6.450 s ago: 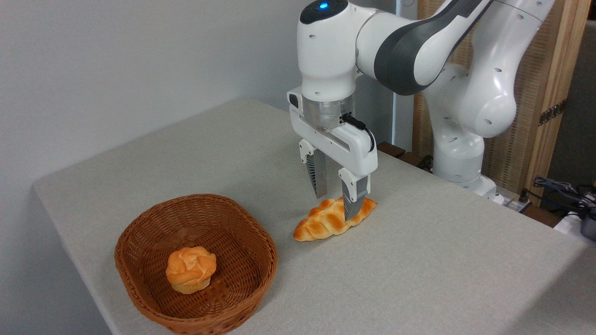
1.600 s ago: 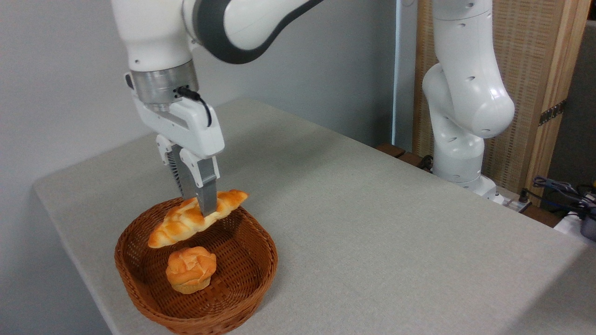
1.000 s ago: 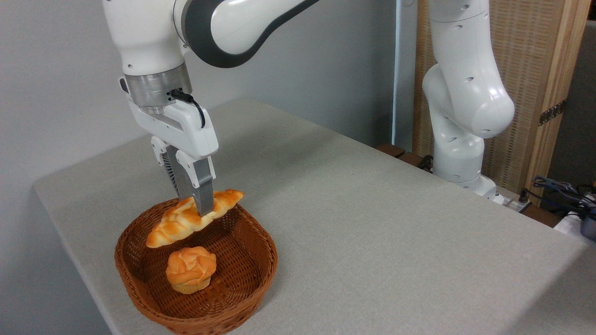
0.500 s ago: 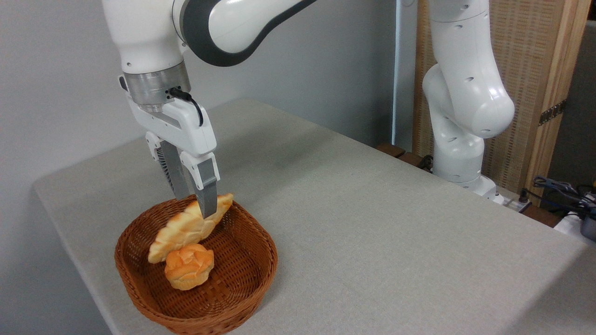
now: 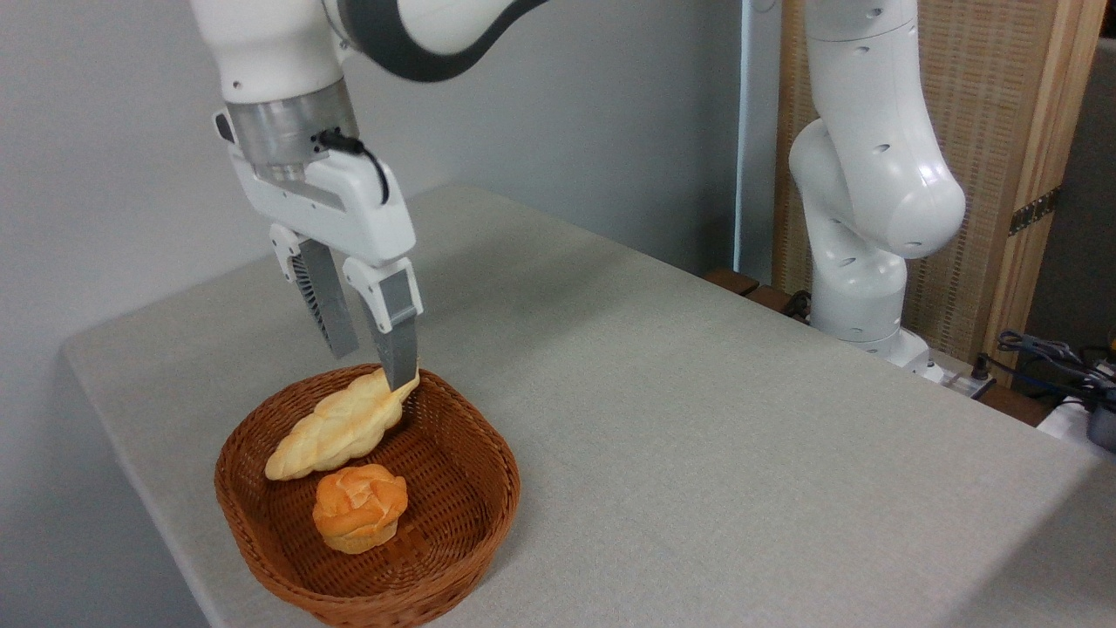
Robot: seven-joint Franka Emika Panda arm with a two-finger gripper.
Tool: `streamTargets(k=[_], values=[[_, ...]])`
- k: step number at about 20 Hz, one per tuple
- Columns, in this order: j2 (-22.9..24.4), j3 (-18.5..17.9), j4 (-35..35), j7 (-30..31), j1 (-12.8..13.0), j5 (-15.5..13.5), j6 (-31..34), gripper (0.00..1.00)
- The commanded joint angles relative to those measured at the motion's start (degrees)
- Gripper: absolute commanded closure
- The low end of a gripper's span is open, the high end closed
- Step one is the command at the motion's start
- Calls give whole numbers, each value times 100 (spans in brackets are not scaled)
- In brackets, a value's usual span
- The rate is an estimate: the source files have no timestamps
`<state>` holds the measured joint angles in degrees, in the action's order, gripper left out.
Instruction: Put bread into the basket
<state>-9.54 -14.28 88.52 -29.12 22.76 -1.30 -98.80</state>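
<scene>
The bread [image 5: 336,427], a long braided loaf showing its pale yellow side, lies inside the brown wicker basket [image 5: 475,506], leaning against the far wall. My gripper [image 5: 373,366] hangs open just above the loaf's right end, with nothing held between its fingers; the nearer fingertip overlaps the loaf's tip in the picture, and I cannot tell whether it touches.
A small round orange bun [image 5: 359,519] sits in the basket in front of the loaf. The basket stands near the table's front left edge [image 5: 131,453]. The robot's base [image 5: 859,296] rises at the far right, with cables [image 5: 1059,362] beyond it.
My fingers have parted and let go of the loaf. It dropped and rolled onto its side against the basket's far wall. The gripper has risen slightly.
</scene>
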Motion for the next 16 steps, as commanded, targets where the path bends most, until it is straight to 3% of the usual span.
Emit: streamTargets(k=[1, 3, 6, 9, 12, 16], values=[[416, 747, -54, -58, -1006, -38, 220, 0], [575, 1083, 7, -242, -1404, -29, 360, 0], [734, 1146, 139, -673, -1581, -29, 659, 0], [787, 1234, 219, -683, -1757, -29, 642, 0], [927, 1532, 376, -692, -2091, -29, 590, 0], [1156, 1559, 728, -701, -2127, -29, 458, 0]])
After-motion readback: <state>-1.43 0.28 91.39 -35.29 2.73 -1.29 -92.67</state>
